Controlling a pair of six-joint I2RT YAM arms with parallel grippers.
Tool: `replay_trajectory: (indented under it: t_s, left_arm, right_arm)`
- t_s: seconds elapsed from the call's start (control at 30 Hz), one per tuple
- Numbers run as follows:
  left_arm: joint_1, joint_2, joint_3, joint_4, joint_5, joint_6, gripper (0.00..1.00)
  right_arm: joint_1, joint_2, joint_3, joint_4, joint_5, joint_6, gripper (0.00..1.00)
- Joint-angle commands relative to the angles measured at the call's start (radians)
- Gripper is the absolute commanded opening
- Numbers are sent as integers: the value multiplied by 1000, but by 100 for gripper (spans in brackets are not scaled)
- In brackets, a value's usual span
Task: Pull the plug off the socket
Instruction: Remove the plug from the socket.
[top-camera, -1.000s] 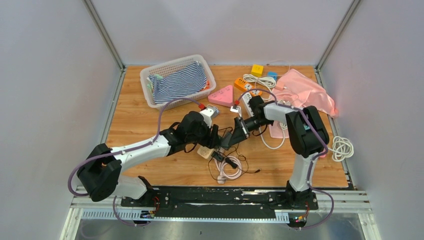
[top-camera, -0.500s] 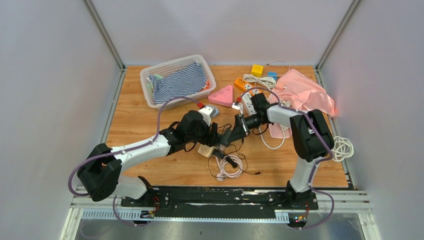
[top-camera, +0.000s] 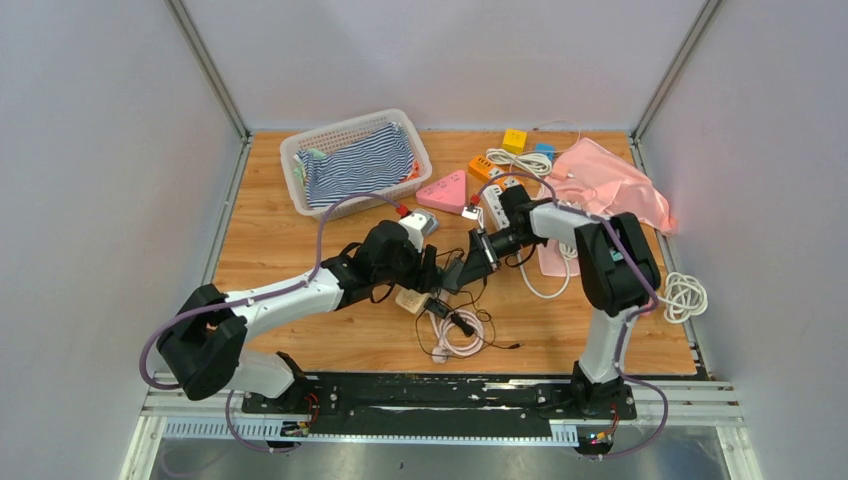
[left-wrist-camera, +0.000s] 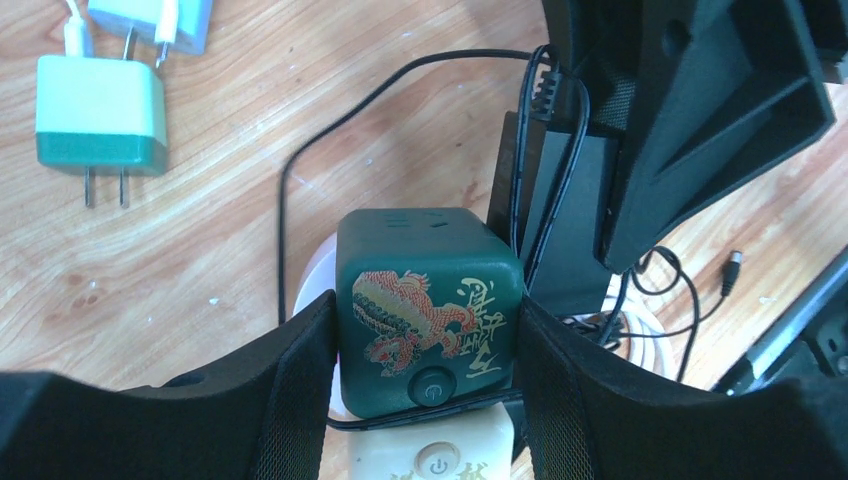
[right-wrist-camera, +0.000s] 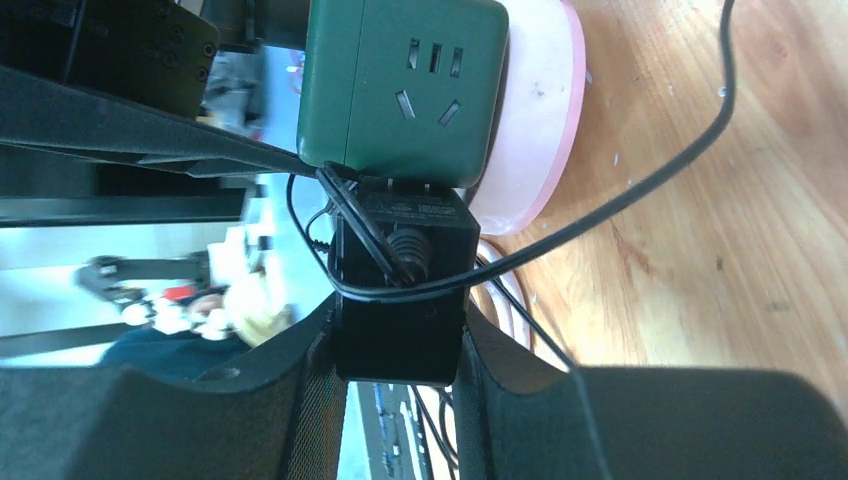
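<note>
The white-and-black left arm (top-camera: 285, 297) and right arm (top-camera: 612, 262) are reaching toward the middle of the wooden table (top-camera: 270, 240), wrists nearly meeting. The left gripper (left-wrist-camera: 425, 340) is clamping the green cube socket (left-wrist-camera: 428, 290), and the right gripper (right-wrist-camera: 398, 345) is pinching the black plug adapter (right-wrist-camera: 430, 215).

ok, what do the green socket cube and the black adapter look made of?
Likely hard plastic for the green socket cube: smooth satin faces, printed dragon. The black adapter looks like matte moulded plastic, with small lettering on its face.

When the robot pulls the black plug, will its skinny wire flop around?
Probably floppy: the black cord curls loosely across the table. The black adapter looks boxy and hard, so it likely won't bend in the right gripper.
</note>
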Motion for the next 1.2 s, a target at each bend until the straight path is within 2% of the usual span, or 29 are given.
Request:
replay_trajectory:
  t_s: [0.0,0.13,0.5,0.57,0.67,0.73,0.8,0.87,1.07,1.17]
  left_arm:
    - [14,17,-15,-141,-62,9,0]
    - [9,20,-9,-148,-72,9,0]
    - [8,21,-9,-150,-76,11,0]
    - [8,20,-9,-149,-76,11,0]
    - [8,20,-9,-148,-78,11,0]
    - [7,22,-7,-150,-78,12,0]
    - [6,23,-6,-151,-79,11,0]
    - [6,25,-4,-153,-81,10,0]
    - [4,26,-2,-157,-83,10,0]
    - [4,26,-2,-155,-84,10,0]
  right_arm:
    - [36,-243,-76,122,214,59,0]
    - [19,-235,-96,158,175,79,0]
    - [-84,11,-57,98,23,50,0]
    - [-80,-6,-49,77,27,28,0]
    - [-37,-116,-63,84,83,20,0]
    - [-5,-203,-96,141,123,67,0]
    - [8,-283,-153,268,142,146,0]
    - [0,-318,-180,307,149,172,0]
    - [-136,-188,-199,302,54,176,0]
    - [-160,-141,-211,305,36,164,0]
